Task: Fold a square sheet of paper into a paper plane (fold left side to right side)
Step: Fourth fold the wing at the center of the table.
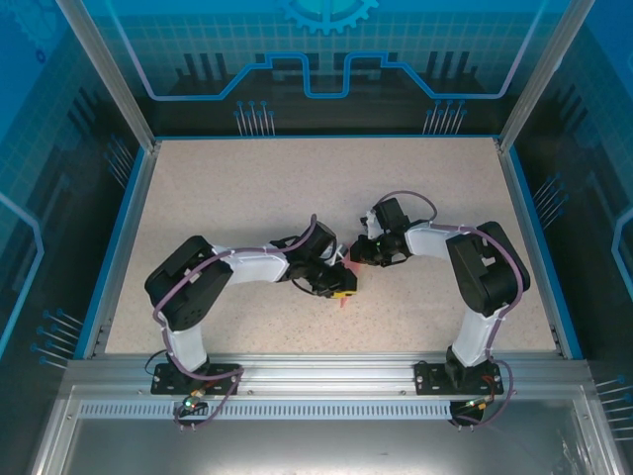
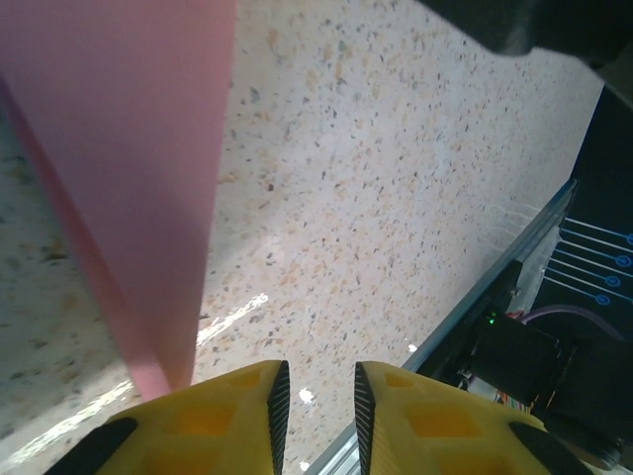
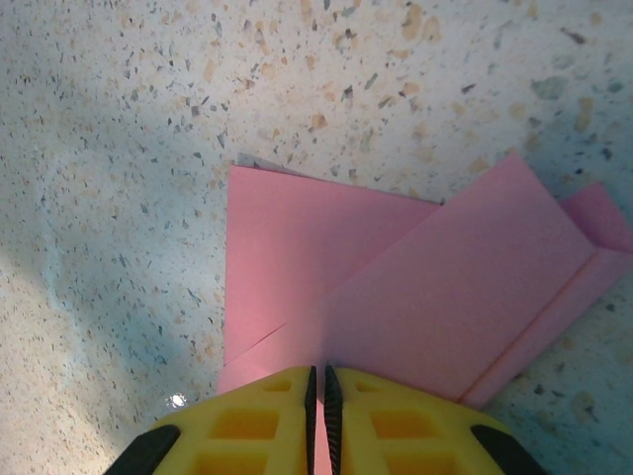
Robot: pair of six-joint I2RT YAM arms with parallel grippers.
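Near the middle of the table [image 1: 247, 198], the pink paper [image 3: 425, 287] sits partly folded. Your right gripper [image 3: 317, 416] presses down on it; your left gripper [image 2: 316, 406] is slightly open, empty. The paper looks light and flimsy, so grasp it at a crease.

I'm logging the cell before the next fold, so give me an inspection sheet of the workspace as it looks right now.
Surface: speckled beige table, blue-edged.
Job's things: pink paper, partly folded into overlapping layers with a crease, mid-table between the arms.
Clutter: nothing seen.
Grippers: right pincer shut, pressing down on the paper; left pincer slightly open, nothing between its fingers, the paper beside it.
Cables: purple cables run along both arms.
Surroundings: blue-lit enclosure walls; aluminium rail at the near edge.
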